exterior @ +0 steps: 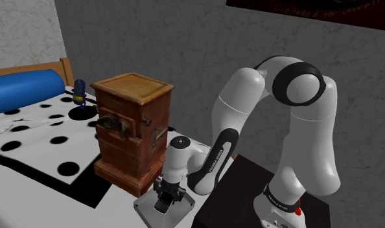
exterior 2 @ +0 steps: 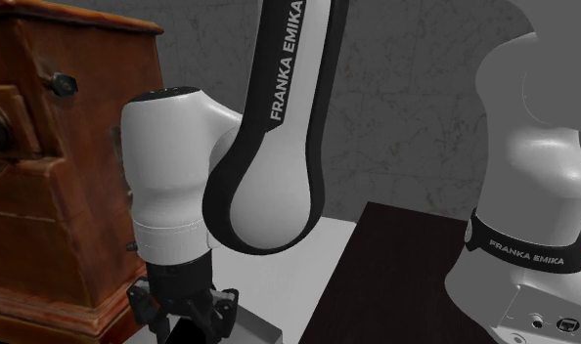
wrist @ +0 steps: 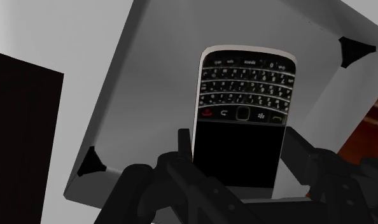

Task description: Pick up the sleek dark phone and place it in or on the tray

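Note:
A dark phone (wrist: 245, 95) with a small keyboard and a black screen lies face up over the flat grey tray (wrist: 156, 83). My gripper (wrist: 238, 143) hangs straight down over the tray, and its black fingers (wrist: 185, 147) press against the phone's two long sides, shut on it. In the shoulder view the gripper (exterior: 165, 197) is low over the tray (exterior: 146, 212), which sits by the foot of the wooden box. In the second exterior view the gripper (exterior 2: 186, 313) sits just above the tray's corner (exterior 2: 251, 330).
A tall brown wooden box (exterior: 129, 126) stands close beside the tray, also in the second exterior view (exterior 2: 44, 166). Beyond it lie a white spotted cover (exterior: 35, 136), a blue bolster (exterior: 23, 87) and a small blue object (exterior: 80, 92). The dark stand top (exterior 2: 396, 274) borders the tray.

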### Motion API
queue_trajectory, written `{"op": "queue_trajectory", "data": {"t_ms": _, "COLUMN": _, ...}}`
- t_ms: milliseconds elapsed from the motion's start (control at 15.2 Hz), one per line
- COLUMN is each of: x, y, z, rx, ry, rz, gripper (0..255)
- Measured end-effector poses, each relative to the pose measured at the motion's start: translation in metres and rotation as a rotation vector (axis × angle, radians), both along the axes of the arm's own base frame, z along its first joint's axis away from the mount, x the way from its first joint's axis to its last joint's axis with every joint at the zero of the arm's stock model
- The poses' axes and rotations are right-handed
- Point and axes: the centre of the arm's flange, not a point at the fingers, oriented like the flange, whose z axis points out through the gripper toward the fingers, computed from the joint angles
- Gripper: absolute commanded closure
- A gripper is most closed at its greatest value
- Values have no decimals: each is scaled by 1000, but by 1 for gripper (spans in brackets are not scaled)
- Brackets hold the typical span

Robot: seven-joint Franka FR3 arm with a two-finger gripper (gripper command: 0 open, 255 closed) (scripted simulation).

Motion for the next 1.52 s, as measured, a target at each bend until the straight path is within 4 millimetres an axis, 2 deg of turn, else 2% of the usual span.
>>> {"op": "queue_trajectory", "data": {"t_ms": 396, "x": 0, "y": -1, "z": -4, "rx": 0, "ry": 0, "rz": 0, "gripper": 255}}
{"op": "queue_trajectory", "data": {"t_ms": 462, "x": 0, "y": -1, "z": -4, "rx": 0, "ry": 0, "rz": 0, "gripper": 0}}
{"op": "queue_trajectory", "data": {"t_ms": 858, "x": 0, "y": -1, "z": -4, "rx": 0, "ry": -1, "rz": 0, "gripper": 0}}
{"op": "queue_trajectory", "data": {"t_ms": 1188, "x": -1, "y": -4, "z": 41, "rx": 1, "ry": -2, "rz": 0, "gripper": 0}}
{"op": "queue_trajectory", "data": {"t_ms": 1518, "x": -2, "y": -3, "z": 45, "rx": 0, "ry": -1, "rz": 0, "gripper": 0}}
